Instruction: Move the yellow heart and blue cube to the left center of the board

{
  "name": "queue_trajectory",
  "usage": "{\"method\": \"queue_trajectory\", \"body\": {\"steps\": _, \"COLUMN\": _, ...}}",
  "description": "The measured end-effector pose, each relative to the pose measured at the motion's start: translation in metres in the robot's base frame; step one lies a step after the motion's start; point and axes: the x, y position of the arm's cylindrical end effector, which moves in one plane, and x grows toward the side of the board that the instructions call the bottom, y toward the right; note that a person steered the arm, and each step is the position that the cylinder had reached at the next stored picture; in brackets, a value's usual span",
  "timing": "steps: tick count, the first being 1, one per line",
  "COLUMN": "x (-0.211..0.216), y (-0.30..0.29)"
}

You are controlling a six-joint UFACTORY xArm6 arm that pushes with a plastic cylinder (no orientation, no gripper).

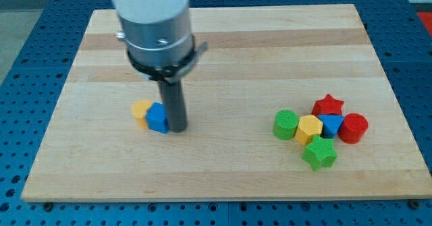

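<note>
Two task blocks, the yellow heart (141, 110) and the blue cube (158, 118), sit touching one another on the wooden board (270, 44). All positions below are given relative to the blue cube.

Camera view (the only view):

- My tip (177, 128) stands directly at the cube's right side, touching it or very nearly so. The rod is upright. There are no jaws on this arm, so it neither opens nor closes and grips nothing; it acts by side contact only.
- The yellow heart lies against the cube's left face, slightly toward the view's top. Its shape is partly hidden by the cube.
- Tip, cube and heart form a near-straight row. This placement suits a push toward the view's left: force on the cube passes on to the heart, so both move as one.
- The pair lies left of the board's middle, but the left edge is some way beyond the heart. By my judgement the task is partly done.
- Well to the cube's right, a separate cluster rests: a green cylinder (285, 124), a yellow hexagon block (309, 128), a red star (328, 105), a small blue block (331, 125), a red cylinder (354, 128) and a green star (319, 152). These are well apart from the push line.

Caution: the heart's offset may let it slip off the cube's face.
</note>
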Motion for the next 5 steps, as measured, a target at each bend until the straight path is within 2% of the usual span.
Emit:
{"method": "queue_trajectory", "body": {"steps": 3, "x": -0.005, "y": -0.087}}
{"method": "queue_trajectory", "body": {"steps": 5, "x": -0.04, "y": -0.131}}
